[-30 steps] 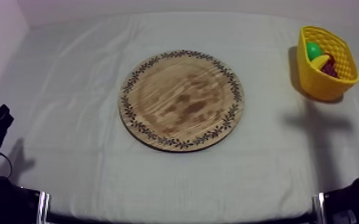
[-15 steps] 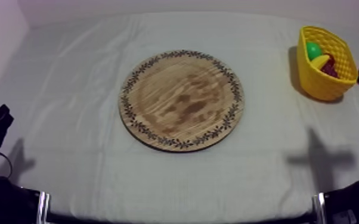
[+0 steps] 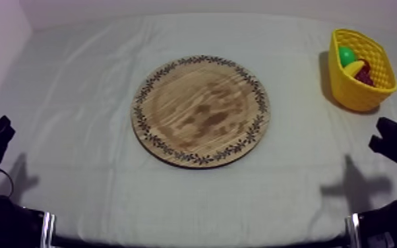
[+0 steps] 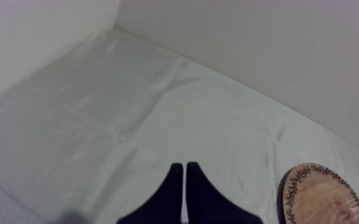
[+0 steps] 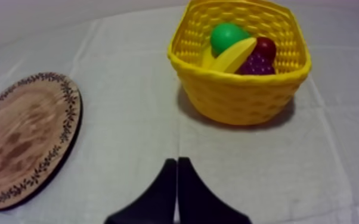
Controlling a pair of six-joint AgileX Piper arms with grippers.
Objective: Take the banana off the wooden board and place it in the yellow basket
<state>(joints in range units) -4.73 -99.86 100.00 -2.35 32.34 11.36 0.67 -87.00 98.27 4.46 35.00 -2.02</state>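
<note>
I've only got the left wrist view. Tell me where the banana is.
Observer: The banana lies in the yellow basket, against a green fruit.
Operator: Check the whole board.
Observer: The board is bare; nothing lies on it.
Operator: Report the right gripper.
Observer: The right gripper is shut on nothing, over the cloth just short of the basket.
</note>
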